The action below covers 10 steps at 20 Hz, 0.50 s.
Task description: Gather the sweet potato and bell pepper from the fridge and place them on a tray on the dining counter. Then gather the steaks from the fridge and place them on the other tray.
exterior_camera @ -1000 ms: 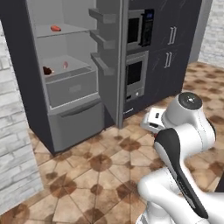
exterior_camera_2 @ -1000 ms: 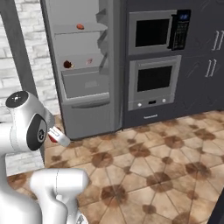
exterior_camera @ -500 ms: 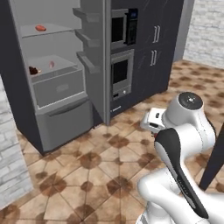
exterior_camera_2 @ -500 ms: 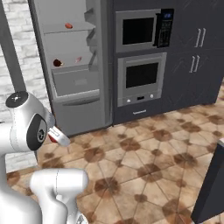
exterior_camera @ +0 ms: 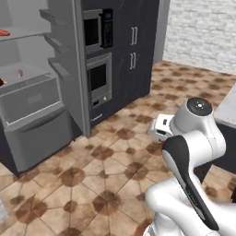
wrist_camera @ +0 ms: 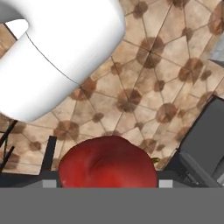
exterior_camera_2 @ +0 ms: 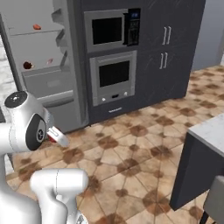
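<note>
Right now the gripper is clamped on the bell pepper, which sits red and round between its fingers above the tiled floor. Off to the left the fridge stands open, and the dining counter shows at the right.

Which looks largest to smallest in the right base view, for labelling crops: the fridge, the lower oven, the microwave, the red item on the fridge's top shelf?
1. Fridge.
2. Lower oven.
3. Microwave, close to the oven in size.
4. Red item, tiny; it also sits farther back, so its true size is unsure.
</note>
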Tool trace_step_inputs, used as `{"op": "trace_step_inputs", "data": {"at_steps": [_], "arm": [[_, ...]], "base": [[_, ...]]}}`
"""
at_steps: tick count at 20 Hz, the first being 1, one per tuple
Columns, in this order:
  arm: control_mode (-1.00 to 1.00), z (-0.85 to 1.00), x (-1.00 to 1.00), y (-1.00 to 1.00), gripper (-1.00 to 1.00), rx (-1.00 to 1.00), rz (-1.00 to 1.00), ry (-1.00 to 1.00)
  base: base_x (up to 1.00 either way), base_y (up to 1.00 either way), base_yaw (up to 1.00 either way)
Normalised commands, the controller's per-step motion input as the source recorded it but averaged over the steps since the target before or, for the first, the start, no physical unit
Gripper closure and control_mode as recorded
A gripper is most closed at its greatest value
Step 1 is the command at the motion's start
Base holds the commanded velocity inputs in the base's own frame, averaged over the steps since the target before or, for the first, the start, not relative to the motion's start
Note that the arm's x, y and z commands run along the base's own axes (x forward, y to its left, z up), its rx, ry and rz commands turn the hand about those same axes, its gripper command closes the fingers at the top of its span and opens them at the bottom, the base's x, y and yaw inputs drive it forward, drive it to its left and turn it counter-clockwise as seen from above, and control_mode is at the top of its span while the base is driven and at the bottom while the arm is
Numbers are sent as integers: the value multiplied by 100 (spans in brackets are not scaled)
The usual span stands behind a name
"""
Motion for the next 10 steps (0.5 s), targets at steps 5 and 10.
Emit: {"op": "trace_step_inputs", "data": {"at_steps": [5,10], "arm": [[100,0,0,0,100,0,0,0],[100,0,0,0,100,0,0,0]], "base": [[0,-58,-32],[-1,-48,-28]]}}
